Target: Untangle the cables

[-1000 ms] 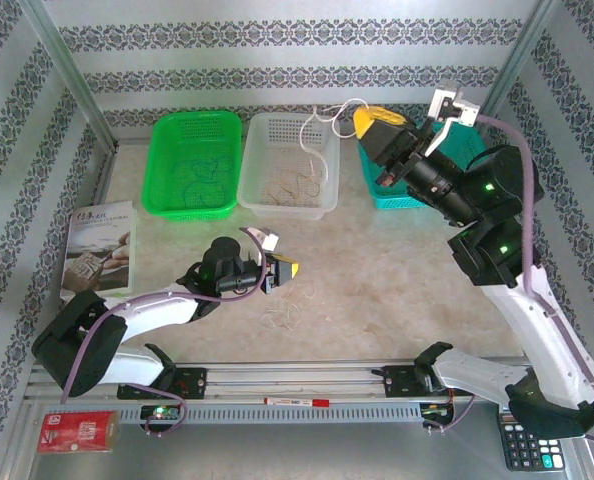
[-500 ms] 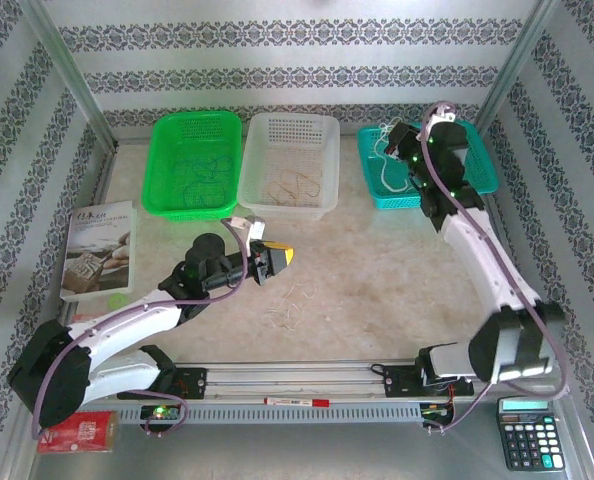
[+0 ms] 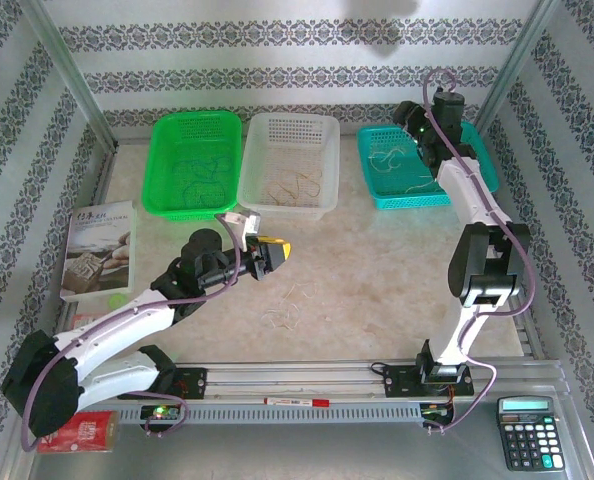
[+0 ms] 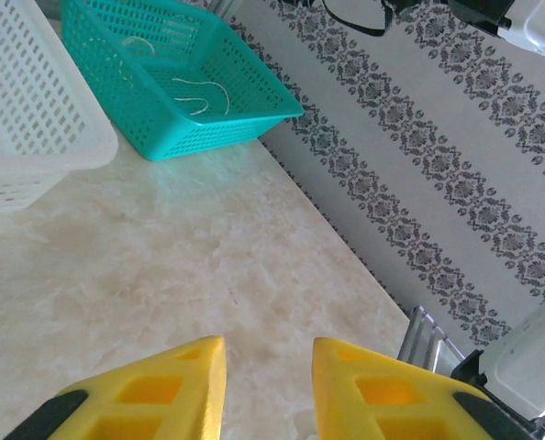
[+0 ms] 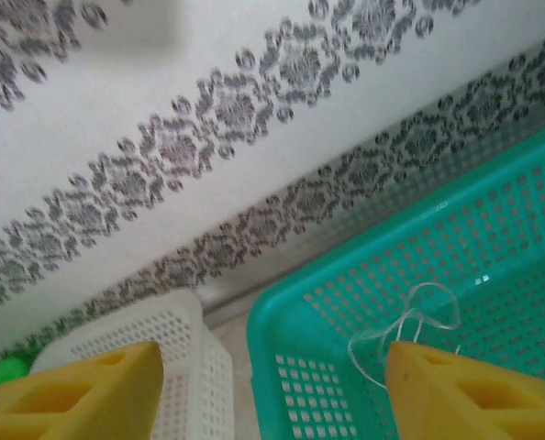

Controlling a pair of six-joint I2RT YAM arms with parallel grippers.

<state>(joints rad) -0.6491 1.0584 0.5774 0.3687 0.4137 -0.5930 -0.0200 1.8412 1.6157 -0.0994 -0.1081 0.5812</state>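
The cables lie as a small wispy tangle (image 3: 287, 305) on the table, just in front of my left gripper (image 3: 280, 255). Its yellow fingers (image 4: 194, 380) stand apart over bare tabletop, with nothing between them. My right gripper (image 3: 405, 118) hovers over the back of the teal basket (image 3: 477, 165), open wide. A white strand (image 5: 410, 323) lies in that basket beside my right finger (image 5: 456, 394). More white strands (image 3: 392, 165) rest on the basket floor. The green basket (image 3: 167, 130) holds green strands (image 3: 199, 180). The white basket (image 3: 327, 135) holds yellowish strands (image 3: 292, 185).
A booklet (image 3: 97, 250) lies at the table's left edge. A calculator (image 3: 527, 432), a red packet (image 3: 77, 432) and a pen (image 3: 297, 402) sit along the near rail. Patterned walls close the back and sides. The three baskets line the back.
The right gripper swung from above the table to the teal basket, opened, and the white strand it carried now lies in the basket. The left gripper opened and drew slightly back from the tangle.
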